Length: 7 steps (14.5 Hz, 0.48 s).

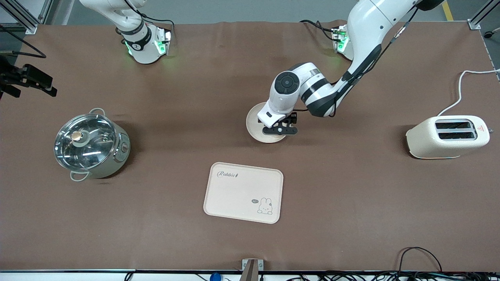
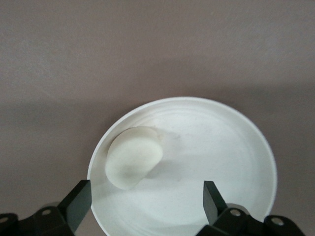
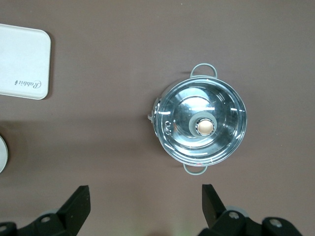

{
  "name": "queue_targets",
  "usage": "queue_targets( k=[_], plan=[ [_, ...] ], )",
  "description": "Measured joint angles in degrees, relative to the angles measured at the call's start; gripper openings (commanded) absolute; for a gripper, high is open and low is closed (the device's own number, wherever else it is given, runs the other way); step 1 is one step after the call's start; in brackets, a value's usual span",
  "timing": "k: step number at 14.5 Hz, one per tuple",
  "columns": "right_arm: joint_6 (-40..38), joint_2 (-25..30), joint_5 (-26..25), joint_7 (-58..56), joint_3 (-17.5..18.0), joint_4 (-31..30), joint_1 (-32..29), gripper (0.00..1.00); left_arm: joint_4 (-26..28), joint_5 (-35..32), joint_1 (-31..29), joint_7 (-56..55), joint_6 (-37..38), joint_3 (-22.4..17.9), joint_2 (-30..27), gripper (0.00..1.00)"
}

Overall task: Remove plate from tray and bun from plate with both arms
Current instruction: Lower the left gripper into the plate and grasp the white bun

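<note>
The round cream plate [image 1: 254,121] lies on the brown table, farther from the front camera than the tray. In the left wrist view the plate [image 2: 216,147] holds the pale bun [image 2: 133,156], which lies near its rim. The left arm's hand hides the bun in the front view. My left gripper [image 1: 282,129] hangs low over the plate, open and empty, its fingers [image 2: 78,201] straddling the plate's edge. My right gripper [image 3: 146,201] is open and empty, held high over bare table next to the pot; its arm waits.
A steel pot with a glass lid [image 1: 90,142] stands toward the right arm's end and shows in the right wrist view [image 3: 199,125]. The rectangular rabbit tray [image 1: 242,193] lies nearer the front camera. A cream toaster [image 1: 447,136] stands toward the left arm's end.
</note>
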<state>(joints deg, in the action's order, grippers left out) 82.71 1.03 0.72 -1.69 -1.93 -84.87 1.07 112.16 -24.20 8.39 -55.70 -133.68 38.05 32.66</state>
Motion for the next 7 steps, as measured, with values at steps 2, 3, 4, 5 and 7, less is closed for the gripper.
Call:
queue_targets(
  k=[2, 3, 4, 5, 7],
  plan=[
    [0.43, 0.0, -0.06, 0.0, 0.12, 0.01, 0.03, 1.0, 1.35, -5.64, 0.01, -3.32, -0.65, 0.0, 1.11, 1.0],
    [0.6, 0.0, -0.17, 0.0, 0.11, 0.01, -0.01, 1.0, 1.61, -7.98, 0.01, -5.05, -0.86, 0.0, 1.78, 1.0],
    [0.62, 0.0, -0.29, 0.0, 0.05, 0.01, -0.07, 1.0, 1.67, -9.24, 0.01, -5.87, -1.06, -0.01, 2.4, 1.0],
    [0.68, -0.01, -0.34, 0.0, -0.05, 0.0, -0.18, 1.0, 1.67, -9.85, 0.01, -6.24, -1.24, -0.01, 2.88, 1.0],
    [1.6, -0.01, -0.34, 0.0, -0.15, 0.0, -0.64, 1.0, 1.61, -10.52, 0.01, -6.27, -1.38, -0.01, 3.37, 0.98]
  ],
)
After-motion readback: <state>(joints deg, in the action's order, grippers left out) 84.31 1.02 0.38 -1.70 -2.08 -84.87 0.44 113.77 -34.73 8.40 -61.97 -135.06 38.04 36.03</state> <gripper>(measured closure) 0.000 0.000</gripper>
